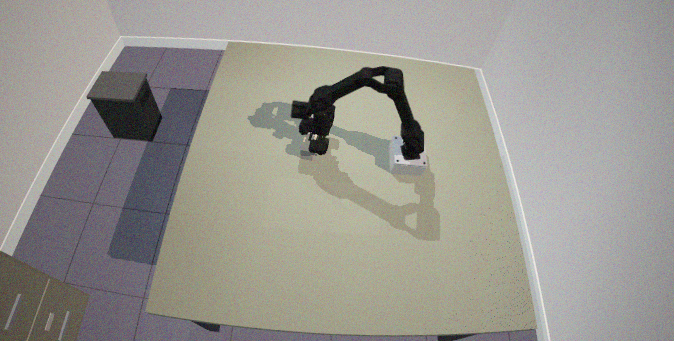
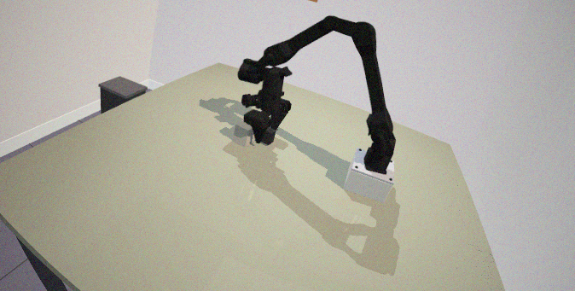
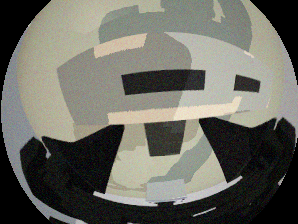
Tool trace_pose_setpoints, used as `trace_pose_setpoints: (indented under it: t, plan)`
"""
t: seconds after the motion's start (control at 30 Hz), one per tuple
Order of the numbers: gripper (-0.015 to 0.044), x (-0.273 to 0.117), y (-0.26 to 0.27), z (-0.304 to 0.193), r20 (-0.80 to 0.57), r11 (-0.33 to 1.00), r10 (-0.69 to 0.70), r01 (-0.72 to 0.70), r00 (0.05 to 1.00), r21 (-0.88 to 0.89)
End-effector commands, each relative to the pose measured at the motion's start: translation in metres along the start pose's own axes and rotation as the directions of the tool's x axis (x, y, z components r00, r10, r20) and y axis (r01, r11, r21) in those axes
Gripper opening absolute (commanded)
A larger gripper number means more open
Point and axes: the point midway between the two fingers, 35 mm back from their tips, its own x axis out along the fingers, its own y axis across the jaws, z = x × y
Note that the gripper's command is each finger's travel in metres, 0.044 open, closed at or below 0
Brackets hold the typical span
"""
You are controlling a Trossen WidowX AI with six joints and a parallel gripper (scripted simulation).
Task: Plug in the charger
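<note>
The grey power strip (image 3: 215, 60) (image 2: 241, 135) lies on the table beside the fingers. In the wrist view its face shows a long black recess and a shorter one to its right. A small dark grey block, seemingly the charger (image 3: 165, 140), adjoins the strip's near edge between my fingers. Its prongs are hidden, and I cannot tell whether they sit in an outlet. My gripper (image 3: 161, 121) (image 2: 264, 139) points down close to the table. It is open, with a finger on each side of the dark block and a gap on both sides.
The arm stands on a white base (image 1: 409, 165) (image 2: 368, 184) at the right and arches over to the strip. The pale tabletop (image 1: 300, 261) carries the arm's shadows. A small pale grey shape (image 3: 166, 190) shows low in the wrist view; what it is I cannot tell.
</note>
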Motion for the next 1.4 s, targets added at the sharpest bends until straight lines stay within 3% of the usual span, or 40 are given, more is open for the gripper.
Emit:
trace_pose_setpoints:
  t: [0.0,1.37]
  plan:
    - [0.0440,0.000,0.000,-0.002,0.002,1.000,0.001,-0.001,1.000,0.000]
    - [0.0440,0.002,0.000,-0.014,0.027,1.000,0.003,-0.003,1.000,-0.001]
